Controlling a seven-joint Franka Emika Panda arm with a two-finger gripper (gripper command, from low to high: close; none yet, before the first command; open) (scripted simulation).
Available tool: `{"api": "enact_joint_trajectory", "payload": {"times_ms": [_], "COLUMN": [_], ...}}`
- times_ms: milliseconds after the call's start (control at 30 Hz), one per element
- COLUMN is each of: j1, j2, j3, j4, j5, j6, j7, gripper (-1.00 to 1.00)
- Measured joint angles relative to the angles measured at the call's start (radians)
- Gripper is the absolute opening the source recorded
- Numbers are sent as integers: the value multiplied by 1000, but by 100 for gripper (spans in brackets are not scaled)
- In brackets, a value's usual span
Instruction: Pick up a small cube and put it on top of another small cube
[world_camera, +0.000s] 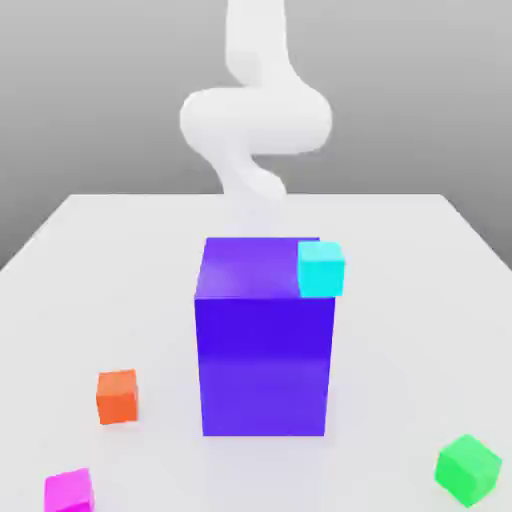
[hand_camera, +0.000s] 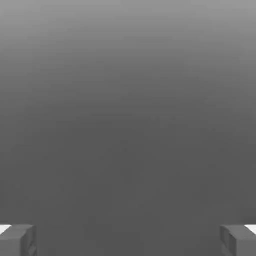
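In the exterior view, a big blue-violet block (world_camera: 264, 365) stands upright near the middle of a pale table (world_camera: 400, 330). It is much the largest of the objects and covers part of the tabletop behind it. A small cyan cube (world_camera: 321, 270) overlaps the block's upper front corner on the exterior view's right, its outer side reaching past the block's edge; whether it touches the block I cannot tell. Towards the exterior view's left, apart from the block, a small orange cube (world_camera: 117, 397) sits on the table. The small magenta cube (world_camera: 69, 492) is at the exterior view's lower left, nearer the camera than the orange one and apart from it, partly cut off by the frame's lower edge. A small green cube (world_camera: 468, 470) lies well apart from these, at the exterior view's lower right, turned so that one corner points towards the camera. The white arm (world_camera: 255, 120) comes down beyond the block, its lower part fading into the pale tabletop.

In the hand view, the gripper (hand_camera: 128, 240) is spread wide, its two fingers well apart with a plain grey expanse beyond them.
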Motion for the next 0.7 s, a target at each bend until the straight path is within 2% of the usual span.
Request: {"api": "enact_joint_trajectory", "payload": {"times_ms": [267, 467, 700], "j1": [-151, -226, -299], "j2": [298, 516, 765], "j3": [53, 51, 20], "j4": [14, 24, 34], "j5": [-92, -150, -156], "j6": [76, 131, 202], "j7": [271, 463, 644], "gripper": [0, 0, 0]}}
